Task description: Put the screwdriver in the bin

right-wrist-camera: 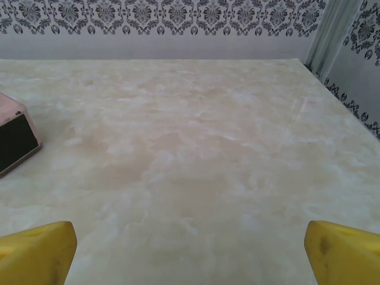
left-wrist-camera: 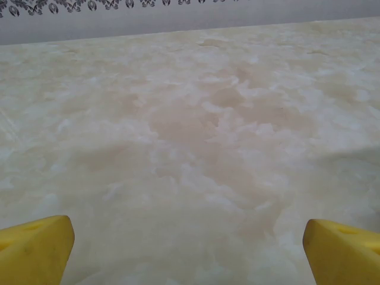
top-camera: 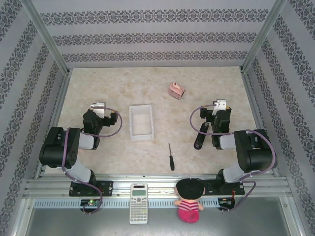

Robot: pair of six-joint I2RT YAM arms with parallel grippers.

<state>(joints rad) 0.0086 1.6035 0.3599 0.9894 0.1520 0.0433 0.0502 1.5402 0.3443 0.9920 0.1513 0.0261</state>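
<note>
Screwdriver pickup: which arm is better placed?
Probably the right. The screwdriver lies right of the bin, nearer the right gripper than the left gripper; both are open and empty.

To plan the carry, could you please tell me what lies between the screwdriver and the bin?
Nothing: in the top view, the table between the screwdriver and the bin is bare.

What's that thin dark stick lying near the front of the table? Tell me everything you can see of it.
It is the screwdriver: small and slim, with a black handle and a thin shaft that looks like metal. It lies flat on the marbled table, handle toward the arms, tip pointing away. It is apart from the bin, to the bin's near right. Only the table touches it.
</note>
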